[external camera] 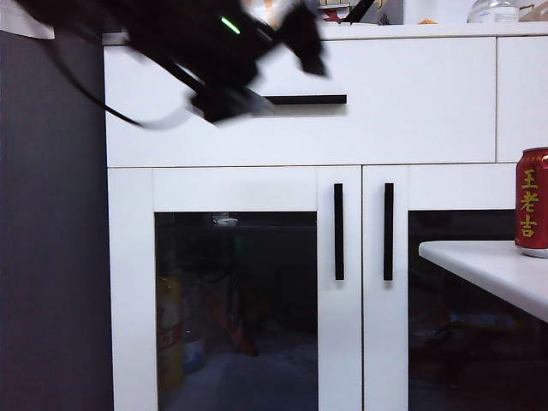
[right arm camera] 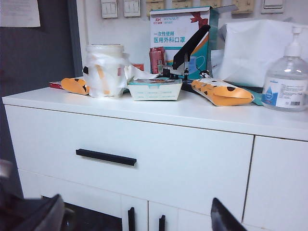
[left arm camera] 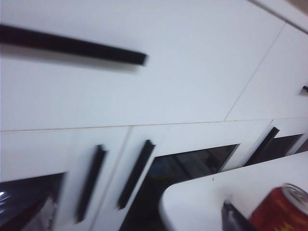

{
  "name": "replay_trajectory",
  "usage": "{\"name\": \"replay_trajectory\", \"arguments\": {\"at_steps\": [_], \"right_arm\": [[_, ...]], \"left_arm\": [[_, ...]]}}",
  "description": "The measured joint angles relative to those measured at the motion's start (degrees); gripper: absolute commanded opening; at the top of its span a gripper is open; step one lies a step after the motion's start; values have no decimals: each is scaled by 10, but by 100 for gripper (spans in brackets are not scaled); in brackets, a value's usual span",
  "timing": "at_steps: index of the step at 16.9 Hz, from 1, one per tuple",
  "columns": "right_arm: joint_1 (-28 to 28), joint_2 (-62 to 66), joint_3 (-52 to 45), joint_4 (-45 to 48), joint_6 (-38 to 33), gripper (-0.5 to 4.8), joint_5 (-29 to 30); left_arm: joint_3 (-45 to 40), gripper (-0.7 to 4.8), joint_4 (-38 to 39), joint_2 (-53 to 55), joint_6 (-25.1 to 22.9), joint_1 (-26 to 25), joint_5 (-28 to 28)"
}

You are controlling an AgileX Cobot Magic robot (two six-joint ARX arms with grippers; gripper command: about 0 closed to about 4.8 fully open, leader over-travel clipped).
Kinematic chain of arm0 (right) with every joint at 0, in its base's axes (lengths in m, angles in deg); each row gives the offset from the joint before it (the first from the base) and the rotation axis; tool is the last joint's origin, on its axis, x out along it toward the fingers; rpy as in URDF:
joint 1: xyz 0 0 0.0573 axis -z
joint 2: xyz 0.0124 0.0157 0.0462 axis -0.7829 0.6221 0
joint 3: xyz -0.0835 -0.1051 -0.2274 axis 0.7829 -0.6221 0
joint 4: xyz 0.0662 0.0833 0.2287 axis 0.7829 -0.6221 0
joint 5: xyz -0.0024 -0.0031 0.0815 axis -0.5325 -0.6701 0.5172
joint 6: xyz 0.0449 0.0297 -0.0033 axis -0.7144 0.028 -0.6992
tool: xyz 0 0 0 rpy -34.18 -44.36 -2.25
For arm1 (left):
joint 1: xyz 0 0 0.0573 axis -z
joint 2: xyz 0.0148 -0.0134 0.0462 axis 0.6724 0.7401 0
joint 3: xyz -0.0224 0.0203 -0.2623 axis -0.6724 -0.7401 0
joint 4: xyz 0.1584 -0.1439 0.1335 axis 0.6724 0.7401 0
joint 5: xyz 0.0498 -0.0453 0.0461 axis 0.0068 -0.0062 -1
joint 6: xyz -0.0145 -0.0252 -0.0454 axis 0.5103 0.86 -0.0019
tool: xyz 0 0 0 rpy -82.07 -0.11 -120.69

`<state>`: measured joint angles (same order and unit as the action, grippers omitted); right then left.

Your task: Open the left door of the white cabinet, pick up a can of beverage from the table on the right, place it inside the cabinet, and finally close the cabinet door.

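While the left door (external camera: 235, 291) was shut, its bar handle (external camera: 338, 231) sat well below the left gripper (external camera: 282, 51), a blurred dark shape up across the drawer front of the white cabinet (external camera: 411, 103) — the risk looked plain: coming down at that pace, the fingers could have missed the thin bar or knocked the frame. Its fingers appeared spread with nothing between them. The right gripper (right arm camera: 134, 219) was level, facing the drawer, fingers (right arm camera: 224, 219) apart and empty. The can (external camera: 533, 201) stood upright near the edge of the table (external camera: 488, 265), off to the side of both sets of fingers; a careless swing there could have tipped it off.
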<state>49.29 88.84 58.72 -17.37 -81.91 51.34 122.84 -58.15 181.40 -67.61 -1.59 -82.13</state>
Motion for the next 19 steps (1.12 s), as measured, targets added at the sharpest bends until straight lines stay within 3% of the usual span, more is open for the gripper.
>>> {"name": "replay_trajectory", "arguments": {"at_steps": [4,7,13,19], "right_arm": [[0,6,0,0,0,392,-11],[0,15,0,-1,0,391,-20],[2,22,0,-9,26,391,-26],[22,29,0,-17,41,391,-33]], "left_arm": [[76,479,-11,117,-30,10,-32],[141,479,-11,204,-78,12,-90],[309,479,-4,343,-79,14,-108],[354,479,7,385,-73,13,-143]]}}
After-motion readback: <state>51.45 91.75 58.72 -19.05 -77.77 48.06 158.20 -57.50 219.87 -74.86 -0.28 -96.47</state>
